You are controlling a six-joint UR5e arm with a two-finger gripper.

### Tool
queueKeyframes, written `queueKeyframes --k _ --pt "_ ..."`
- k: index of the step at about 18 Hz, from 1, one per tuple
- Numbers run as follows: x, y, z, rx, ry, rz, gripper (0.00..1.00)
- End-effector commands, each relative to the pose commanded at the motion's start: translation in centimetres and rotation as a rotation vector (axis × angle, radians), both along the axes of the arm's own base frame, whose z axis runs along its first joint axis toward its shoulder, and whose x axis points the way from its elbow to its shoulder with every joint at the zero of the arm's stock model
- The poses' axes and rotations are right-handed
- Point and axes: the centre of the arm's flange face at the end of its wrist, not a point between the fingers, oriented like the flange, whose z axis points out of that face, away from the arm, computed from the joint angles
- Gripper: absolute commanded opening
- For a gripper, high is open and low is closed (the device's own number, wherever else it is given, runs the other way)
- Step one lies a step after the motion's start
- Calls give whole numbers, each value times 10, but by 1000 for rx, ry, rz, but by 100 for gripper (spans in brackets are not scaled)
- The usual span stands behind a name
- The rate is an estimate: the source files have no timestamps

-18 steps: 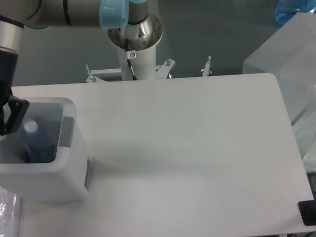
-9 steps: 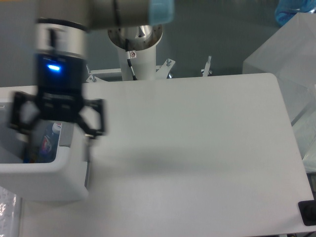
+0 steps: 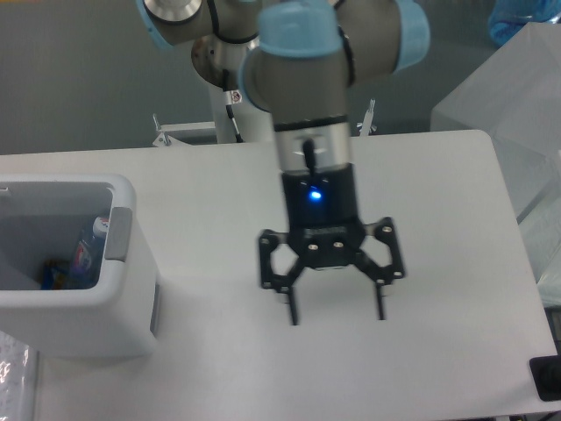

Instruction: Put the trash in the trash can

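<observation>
White trash can (image 3: pixel 79 324) already holds the bottle (image 3: pixel 88 254).
Gripper (image 3: pixel 336 316) hovers over the bare desk (image 3: pixel 438 263), jaws spread, empty; drop looks done, wrapper unseen, so next likely retreat.

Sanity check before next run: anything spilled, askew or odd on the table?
Nothing stands out. The trash can sits upright with items inside it; the pincer hangs open and empty over the bare table.
</observation>
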Motion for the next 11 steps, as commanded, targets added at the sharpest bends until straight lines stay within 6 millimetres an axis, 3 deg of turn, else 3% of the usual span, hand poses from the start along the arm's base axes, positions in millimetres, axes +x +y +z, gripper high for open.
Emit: queueKeyframes --k 3,7,11 --pt "-12 -20 -10 -155 30 -30 100" --pt "-7 -49 9 -270 1 -102 100" --pt "2 -65 14 -272 -3 -93 100"
